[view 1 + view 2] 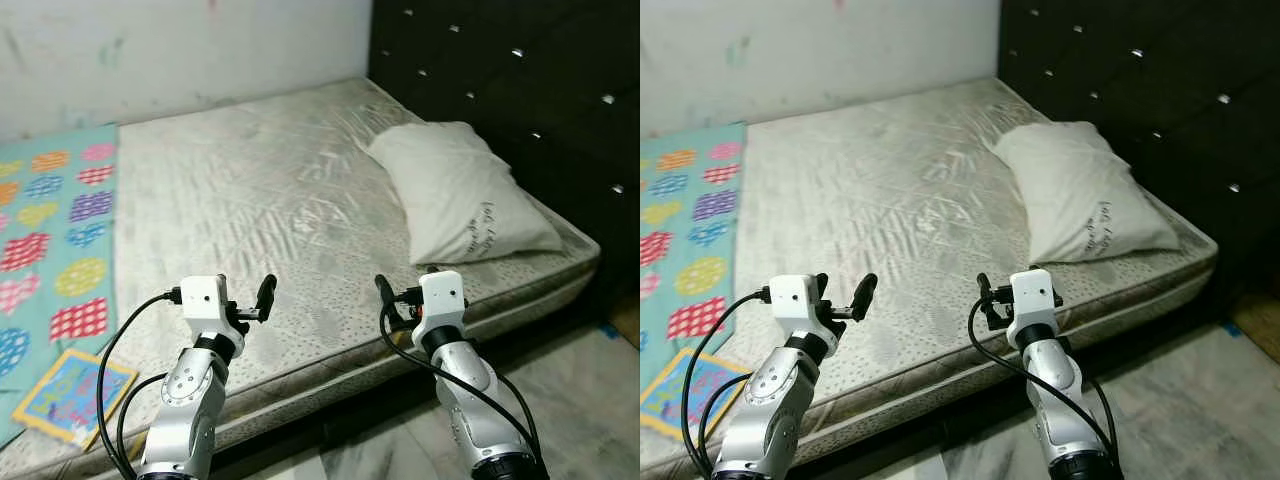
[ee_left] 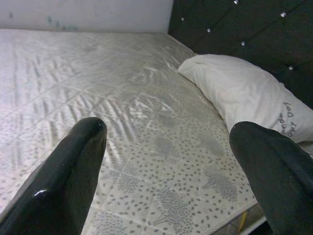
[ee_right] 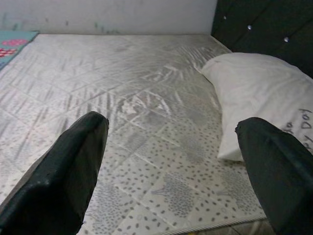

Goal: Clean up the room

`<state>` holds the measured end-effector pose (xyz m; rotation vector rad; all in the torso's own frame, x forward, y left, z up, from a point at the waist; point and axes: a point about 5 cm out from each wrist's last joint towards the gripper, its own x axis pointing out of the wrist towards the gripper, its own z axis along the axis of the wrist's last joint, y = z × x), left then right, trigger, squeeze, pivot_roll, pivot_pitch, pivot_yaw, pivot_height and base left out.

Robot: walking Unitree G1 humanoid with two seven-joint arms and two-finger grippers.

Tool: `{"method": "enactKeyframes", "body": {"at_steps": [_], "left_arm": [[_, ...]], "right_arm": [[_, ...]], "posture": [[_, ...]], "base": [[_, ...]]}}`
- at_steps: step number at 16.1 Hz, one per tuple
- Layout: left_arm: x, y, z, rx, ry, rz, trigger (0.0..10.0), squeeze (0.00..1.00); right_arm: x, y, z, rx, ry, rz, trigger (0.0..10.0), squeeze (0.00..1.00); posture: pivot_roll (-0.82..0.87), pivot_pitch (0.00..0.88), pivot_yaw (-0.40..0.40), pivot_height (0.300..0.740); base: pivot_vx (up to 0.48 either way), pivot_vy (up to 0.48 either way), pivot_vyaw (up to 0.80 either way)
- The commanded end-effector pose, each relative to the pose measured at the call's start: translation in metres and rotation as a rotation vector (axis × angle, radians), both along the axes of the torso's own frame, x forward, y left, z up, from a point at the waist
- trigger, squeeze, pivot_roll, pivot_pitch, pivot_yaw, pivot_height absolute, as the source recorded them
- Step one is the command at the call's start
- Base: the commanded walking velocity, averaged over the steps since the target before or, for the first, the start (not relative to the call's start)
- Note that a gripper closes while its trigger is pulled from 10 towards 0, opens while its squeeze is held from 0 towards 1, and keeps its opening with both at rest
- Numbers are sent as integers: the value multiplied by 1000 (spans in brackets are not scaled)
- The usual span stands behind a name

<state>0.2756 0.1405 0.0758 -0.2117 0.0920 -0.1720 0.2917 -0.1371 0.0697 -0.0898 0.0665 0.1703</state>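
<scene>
White pillow [image 1: 462, 190] sits askew on bare mattress [image 1: 250, 200]. Both grippers, left [image 1: 252, 300] and right [image 1: 392, 298], spread, empty. Risk: probably dragging the pillow off the edge.

Soft, even indoor light fills the room, bright enough for clear detail. The mattress [image 1: 270, 190] cover shines with pale glare along its quilted folds (strongest near the middle). The headboard [image 1: 520, 90] stays very dark, its studs glinting as small white points. Head views are soft, with some motion blur. In the wrist views the near black fingers [image 2: 63, 181] look large, soft and out of focus.
</scene>
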Motion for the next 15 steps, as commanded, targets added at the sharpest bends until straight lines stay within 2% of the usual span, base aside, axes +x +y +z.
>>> {"method": "enactKeyframes", "body": {"at_steps": [1,8,13,15], "left_arm": [[1,3,4,7,-10,15,10000,0],[2,1,2,-7,-2,11,10000,0],[3,2,2,-19,5,15,10000,0],[3,2,2,-22,4,11,10000,0]], "right_arm": [[1,4,6,-17,-21,29,10000,0],[1,5,6,-19,-22,31,10000,0],[1,4,6,-8,-21,27,10000,0],[1,4,6,-7,-20,27,10000,0]], "posture": [[-103,0,54,740],[-110,0,54,740],[-108,0,53,740],[-110,0,55,740]], "base": [[0,0,0],[0,0,779],[0,0,0],[0,324,0]]}}
